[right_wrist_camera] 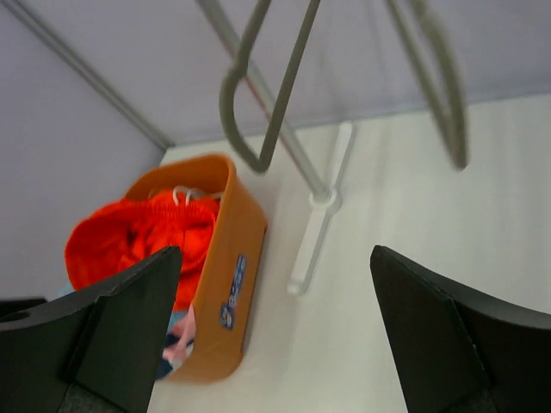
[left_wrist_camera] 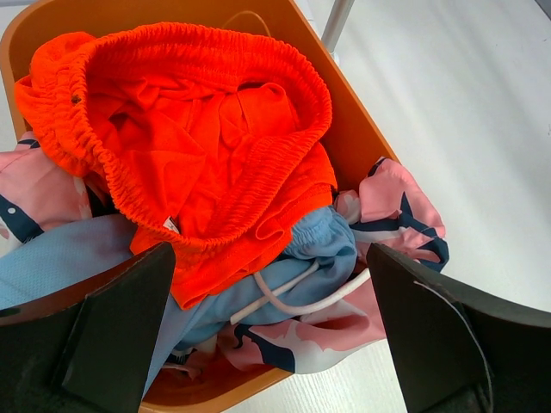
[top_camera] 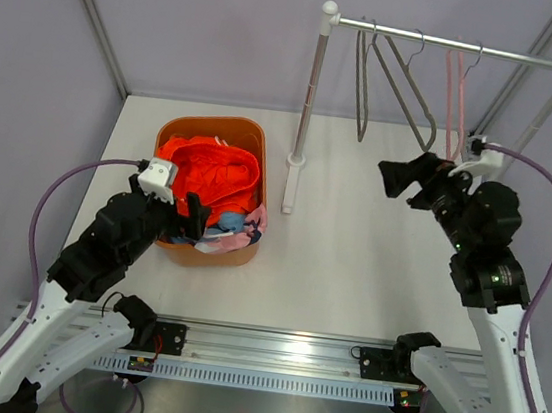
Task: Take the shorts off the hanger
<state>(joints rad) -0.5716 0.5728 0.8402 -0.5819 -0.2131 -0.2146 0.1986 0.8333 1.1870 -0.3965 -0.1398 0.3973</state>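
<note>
White table w/ orange bin & rack base.

Wide bare table lies between the orange basket and the right arm. The rack post and its foot stand in the middle; hangers hang under the rail; shorts fill the basket.

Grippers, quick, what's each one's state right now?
Left gripper: open, empty, over the shorts.
Right gripper: open, empty.
</note>
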